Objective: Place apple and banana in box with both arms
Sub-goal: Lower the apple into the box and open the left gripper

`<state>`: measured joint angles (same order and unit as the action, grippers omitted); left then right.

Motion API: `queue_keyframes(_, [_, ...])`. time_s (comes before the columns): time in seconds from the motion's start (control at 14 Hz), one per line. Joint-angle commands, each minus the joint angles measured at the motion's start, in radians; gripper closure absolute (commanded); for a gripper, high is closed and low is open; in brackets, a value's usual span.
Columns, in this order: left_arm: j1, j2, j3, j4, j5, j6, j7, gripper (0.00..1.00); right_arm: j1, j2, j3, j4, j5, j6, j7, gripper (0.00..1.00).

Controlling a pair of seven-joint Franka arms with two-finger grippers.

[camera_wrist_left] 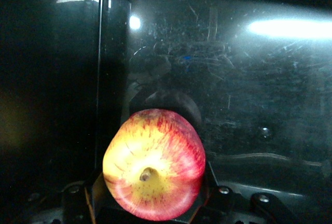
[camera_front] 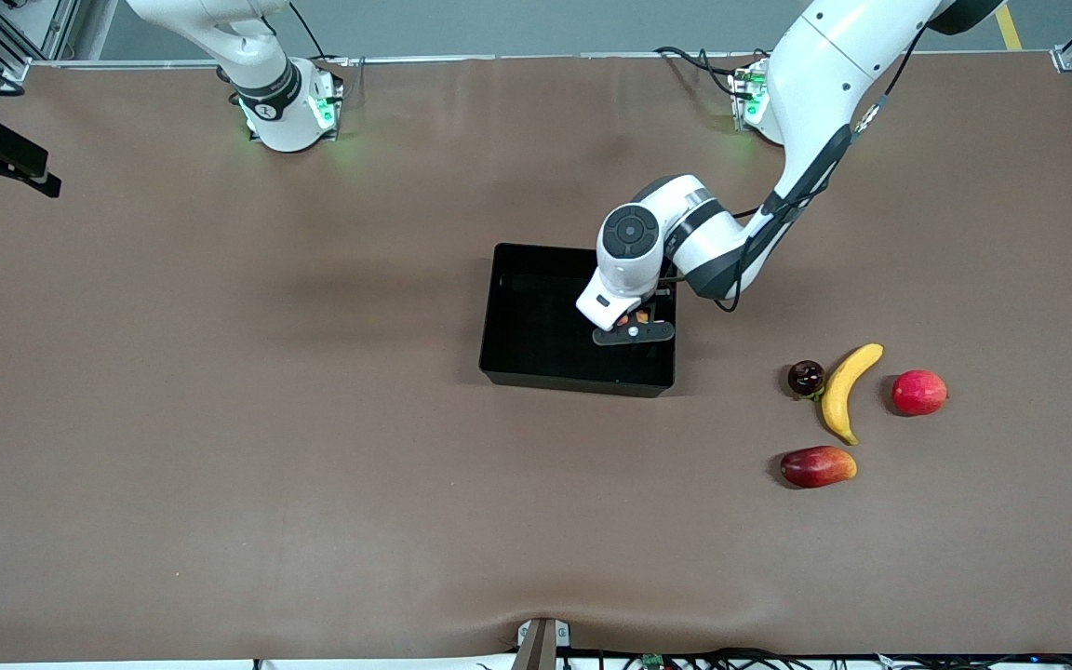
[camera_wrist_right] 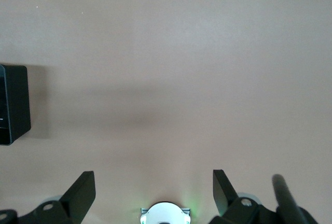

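Holding the apple [camera_wrist_left: 153, 171] over the box [camera_front: 536, 316] with my left gripper [camera_front: 633, 326], fingers clamped on it.

I see the black bin floor right under the fruit. My right gripper [camera_wrist_right: 154, 193] waits spread apart over bare table toward the right arm's end. The banana [camera_front: 847, 391] lies on the table toward the left arm's end, between a dark round fruit [camera_front: 805, 377] and a pink-red fruit [camera_front: 918, 392], with a mango-like fruit [camera_front: 817, 466] nearer the front camera.

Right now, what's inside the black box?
The left end effector is down inside the box, shut on the apple. The bare black floor shows around it. The arm covers one corner of the box, so that spot stays unseen.
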<state>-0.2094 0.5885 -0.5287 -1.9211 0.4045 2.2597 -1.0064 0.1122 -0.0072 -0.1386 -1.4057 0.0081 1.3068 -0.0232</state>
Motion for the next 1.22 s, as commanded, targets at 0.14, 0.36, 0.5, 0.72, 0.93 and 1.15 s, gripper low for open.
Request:
queue_keyframes(0.14, [-0.022,-0.004,-0.007,-0.036,0.016,0.015,-0.081,1.0,0.003,0.006,0.001,0.017,-0.03,0.006,-0.003,0.0])
queue_keyframes(0.36, [-0.024,-0.004,-0.007,-0.041,0.017,0.011,-0.106,1.0,-0.003,0.006,-0.004,0.013,-0.031,0.014,-0.004,0.0])
queue_keyframes(0.5, [-0.033,-0.001,-0.007,-0.041,0.016,0.011,-0.106,1.0,-0.012,0.006,-0.003,0.008,-0.028,0.012,-0.004,0.0])
queue_keyframes(0.72, [-0.039,-0.004,-0.008,-0.044,0.013,-0.011,-0.112,1.0,-0.009,0.004,-0.002,0.007,-0.02,0.023,-0.004,0.0])
queue_keyframes(0.93, [-0.038,-0.01,-0.022,-0.049,0.008,-0.019,-0.136,1.0,-0.012,0.006,-0.001,0.005,-0.017,0.031,-0.006,0.0])
queue_keyframes(1.15, [-0.03,-0.013,-0.031,-0.049,0.008,-0.02,-0.141,0.73,-0.014,0.006,-0.002,0.004,-0.014,0.042,-0.047,0.0])
